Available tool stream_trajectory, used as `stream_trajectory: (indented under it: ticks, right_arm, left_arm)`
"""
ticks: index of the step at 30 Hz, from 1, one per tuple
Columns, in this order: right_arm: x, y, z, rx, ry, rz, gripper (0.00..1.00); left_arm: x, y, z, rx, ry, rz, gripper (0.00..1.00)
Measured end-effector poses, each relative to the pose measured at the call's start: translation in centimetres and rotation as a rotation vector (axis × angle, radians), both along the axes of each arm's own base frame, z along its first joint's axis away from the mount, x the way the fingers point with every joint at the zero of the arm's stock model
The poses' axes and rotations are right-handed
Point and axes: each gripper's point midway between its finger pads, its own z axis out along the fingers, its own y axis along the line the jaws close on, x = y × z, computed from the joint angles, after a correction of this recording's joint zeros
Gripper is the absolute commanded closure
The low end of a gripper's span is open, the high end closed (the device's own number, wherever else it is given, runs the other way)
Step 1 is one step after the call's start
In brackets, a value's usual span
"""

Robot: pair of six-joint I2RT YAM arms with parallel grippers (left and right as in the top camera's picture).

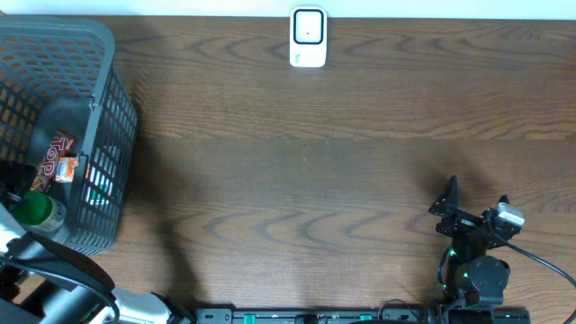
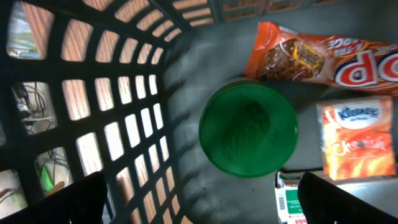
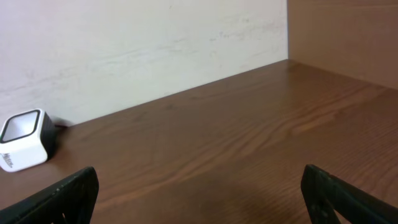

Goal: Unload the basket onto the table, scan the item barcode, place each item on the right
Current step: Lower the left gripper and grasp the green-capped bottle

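The grey plastic lattice basket (image 1: 108, 99) sits at the left end of the brown wood-grain table (image 1: 315, 162), and the left arm reaches down into it from the near edge. Seen from its wrist camera, the left gripper (image 2: 200, 186) is spread wide. Its dark fingers (image 2: 62, 199) show at the bottom corners of the view, with nothing between them. It hangs right over a container with a round green lid (image 2: 249, 130), and I cannot tell whether there is any contact.

Just beyond the lid lies an orange snack packet with white lettering (image 2: 329, 59). Beside the lid is an orange pocket pack of tissues (image 2: 357, 140). A small white carton with green print (image 2: 291, 200) peeks out at the lid's lower edge. All of these goods lie on the basket floor.

The white box-shaped barcode scanner (image 1: 308, 36) stands at the middle of the table's far edge, close to the pale wall and well apart from the basket.

The right gripper (image 1: 477, 193) hovers near the front right of the table, its jaws wide and empty, pointing toward the far edge. In its own wrist view the scanner sits far off to the left.
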Motion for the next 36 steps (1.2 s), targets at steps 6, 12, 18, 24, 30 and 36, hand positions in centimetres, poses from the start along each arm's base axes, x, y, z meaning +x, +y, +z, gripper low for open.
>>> stream_trajectory:
  ticks: [6,12,18,24,30,36]
  right_arm:
    - [0.0,0.0,0.0,0.0,0.0,0.0,0.01]
    - [0.0,0.0,0.0,0.0,0.0,0.0,0.01]
    - [0.0,0.0,0.0,0.0,0.0,0.0,0.01]
    - [0.0,0.0,0.0,0.0,0.0,0.0,0.01]
    - [0.0,0.0,0.0,0.0,0.0,0.0,0.01]
    - [0.0,0.0,0.0,0.0,0.0,0.0,0.01]
  left_arm:
    - [-0.1,-0.1,-2.1,-0.005,0.003,0.004,0.02]
    - [0.2,0.2,-3.4,0.01,-0.011,0.004,0.02]
    - [0.8,0.8,-3.8,0.037,-0.035,0.004,0.02]
    - [1.2,1.2,-3.9,0.058,-0.056,0.007,0.02]
    - [1.3,1.2,-3.9,0.056,-0.067,0.005,0.02]
    - [1.6,0.9,-4.0,0.039,-0.084,0.001,0.02]
